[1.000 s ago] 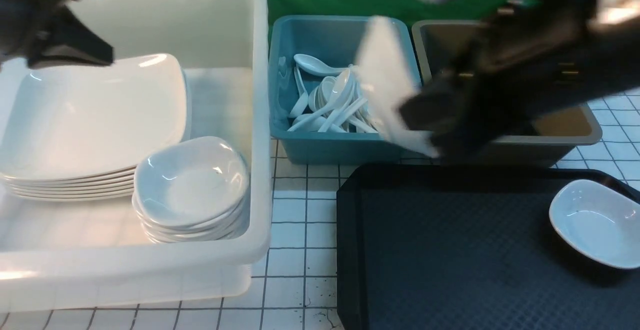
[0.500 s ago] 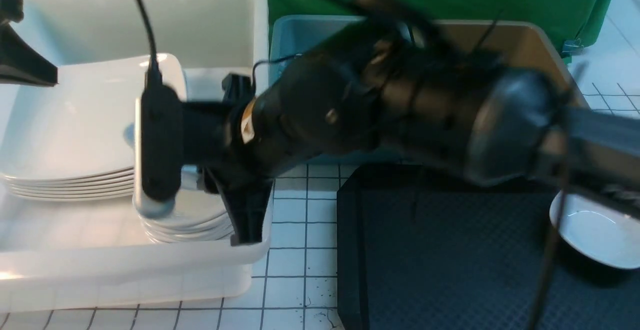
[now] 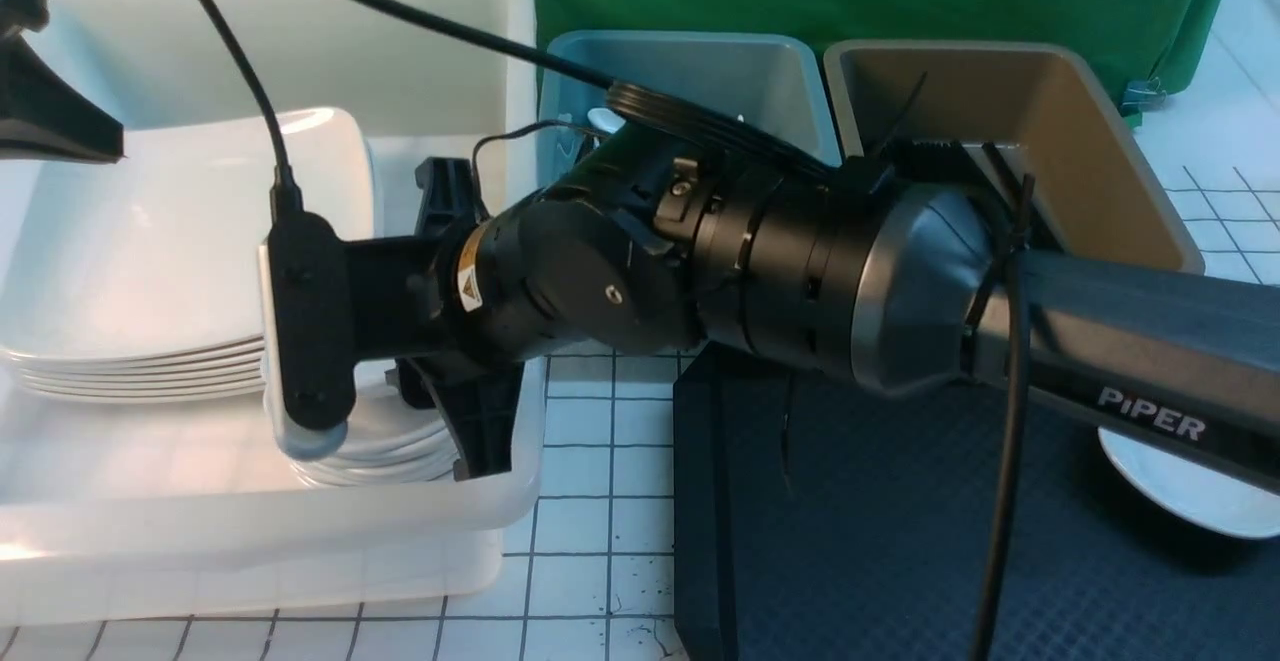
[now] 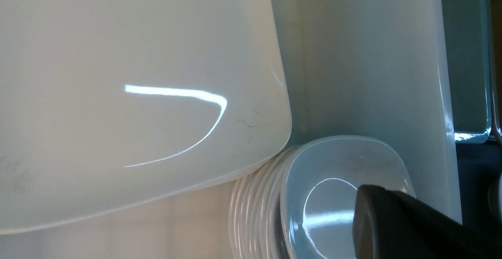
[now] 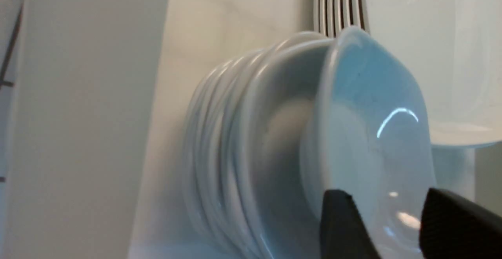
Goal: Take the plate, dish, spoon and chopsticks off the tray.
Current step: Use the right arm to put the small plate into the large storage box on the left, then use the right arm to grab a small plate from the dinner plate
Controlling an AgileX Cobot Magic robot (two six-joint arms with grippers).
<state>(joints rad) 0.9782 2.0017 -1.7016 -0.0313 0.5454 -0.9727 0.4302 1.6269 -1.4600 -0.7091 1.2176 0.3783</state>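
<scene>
Tray [image 3: 880,541] partly hidden behind right arm [image 3: 800,271]

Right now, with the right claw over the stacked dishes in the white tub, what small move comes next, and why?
Probably lift the right claw straight up: its jaws stand apart, the top dish lies on the stack, and another dish waits on the tray.

1 translucent white tub [image 3: 250,531], 1 teal tub [image 3: 700,71], 1 brown tub [image 3: 1050,111], 1 black textured tray [image 3: 880,541], 1 square-plate stack [image 3: 150,241], 1 small-dish stack [image 3: 400,446], 1 loose white dish [image 3: 1170,486].
</scene>
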